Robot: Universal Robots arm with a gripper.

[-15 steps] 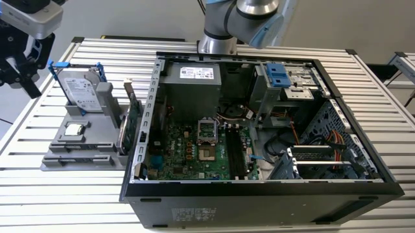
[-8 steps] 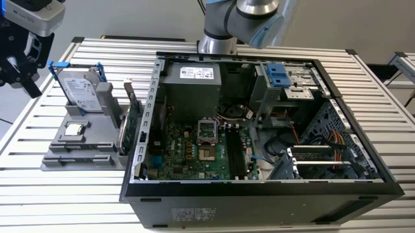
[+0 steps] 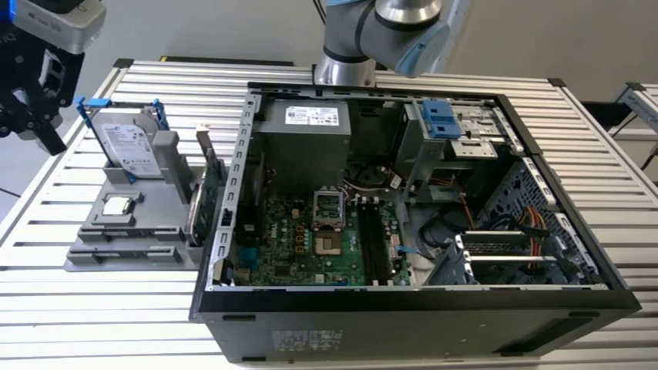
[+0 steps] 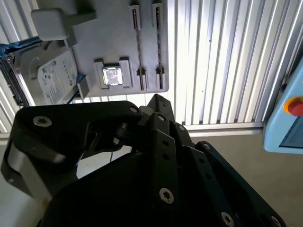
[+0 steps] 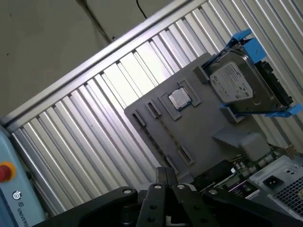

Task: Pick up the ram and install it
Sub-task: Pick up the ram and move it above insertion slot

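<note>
Fingers [image 4: 161,118] of the gripper [image 5: 165,171] together, empty, near grey tray [image 4: 113,28].

arm [image 3: 383,29]: silver and pale-blue joints rise at the back in the exterior view | wrist [image 3: 64,21]: at that view's upper left, in a grey housing | pincer [image 3: 41,131] [image 4: 151,106] [image 5: 165,177]: black, pointing down, hanging in the air | jaws: tips meet in both wrist views, gripping nothing
</note>
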